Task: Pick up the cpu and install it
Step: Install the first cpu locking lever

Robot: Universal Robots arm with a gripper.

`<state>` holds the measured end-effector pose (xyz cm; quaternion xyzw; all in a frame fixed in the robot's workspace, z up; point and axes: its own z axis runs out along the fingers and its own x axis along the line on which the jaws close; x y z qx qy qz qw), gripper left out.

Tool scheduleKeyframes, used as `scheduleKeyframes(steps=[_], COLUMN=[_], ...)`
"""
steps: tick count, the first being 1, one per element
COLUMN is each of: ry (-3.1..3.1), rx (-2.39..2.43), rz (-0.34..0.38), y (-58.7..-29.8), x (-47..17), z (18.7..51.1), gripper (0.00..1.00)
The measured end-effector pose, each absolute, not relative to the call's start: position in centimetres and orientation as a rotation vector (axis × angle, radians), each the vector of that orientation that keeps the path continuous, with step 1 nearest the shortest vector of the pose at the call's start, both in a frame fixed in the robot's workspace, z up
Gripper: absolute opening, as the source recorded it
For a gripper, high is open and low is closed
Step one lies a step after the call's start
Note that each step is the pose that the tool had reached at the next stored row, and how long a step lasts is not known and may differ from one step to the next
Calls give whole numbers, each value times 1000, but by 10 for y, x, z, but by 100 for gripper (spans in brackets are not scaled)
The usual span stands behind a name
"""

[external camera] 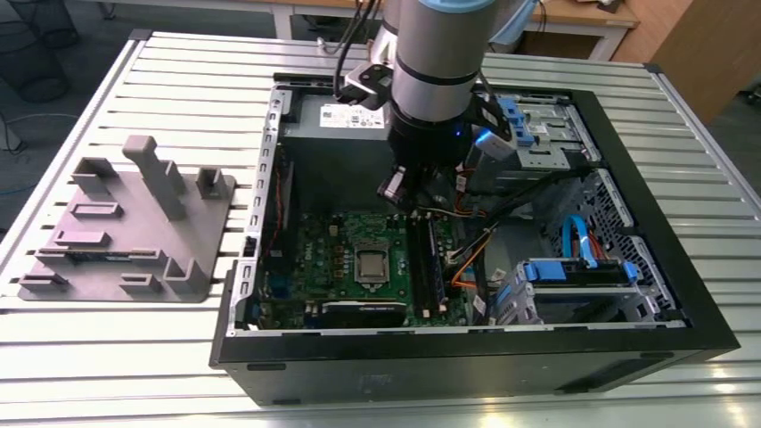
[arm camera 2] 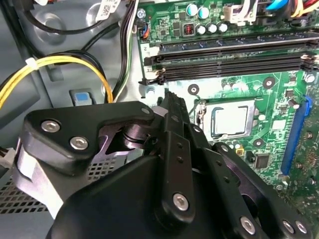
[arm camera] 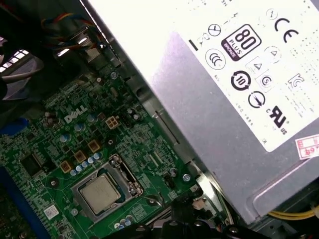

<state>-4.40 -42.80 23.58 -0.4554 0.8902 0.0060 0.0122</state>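
My hand hangs inside the open computer case, above the green motherboard, with its fingers pressed together and nothing between them. The cpu already sits flat in its metal socket frame near the middle of the board; in both wrist views its silvery top lies bare and I am not touching it. In the exterior view my hand is at about one o'clock from the cpu, close by but apart from it.

Right beside the socket run the long black memory slots, between the chip and the bundle of yellow and black cables. The grey power supply crowds the board's edge (a big box, close to my wrist). Outside the case, at nine o'clock in the exterior view, a grey plastic tray with upright posts rests on the slatted bench.
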Motion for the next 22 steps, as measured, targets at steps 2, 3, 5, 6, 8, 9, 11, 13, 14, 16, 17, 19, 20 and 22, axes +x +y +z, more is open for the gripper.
scheduleKeyframes(steps=[2, 3, 5, 6, 8, 9, 11, 13, 14, 16, 17, 19, 20, 22], ry=[2775, 2775, 2775, 2775, 2775, 2775, 2774, 2774, 2774, 2773, 2773, 2773, 2772, 2772], rx=[-1419, -1419, -1419, -1419, -1420, -1420, -1420, -1421, -1421, -1422, -1423, -1424, -1424, -1425], rz=[19, 19, 19, 19, 19, 19, 19, 19, 19, 19, 19, 19, 19, 19], y=[-428, -428, -428, -429, -431, -432, -435, -438, -440, -444, -446, -450, -452, -456], x=[-45, -46, -48, -48, -49, -50, -50, -50, -51, -51, -51, -52, -52, -52], z=[236, 236, 236, 236, 236, 236, 236, 236, 236, 235, 236, 236, 236, 236], gripper=[11, 11, 11, 11, 11, 11, 11, 11, 11, 11, 11, 11, 11, 11])
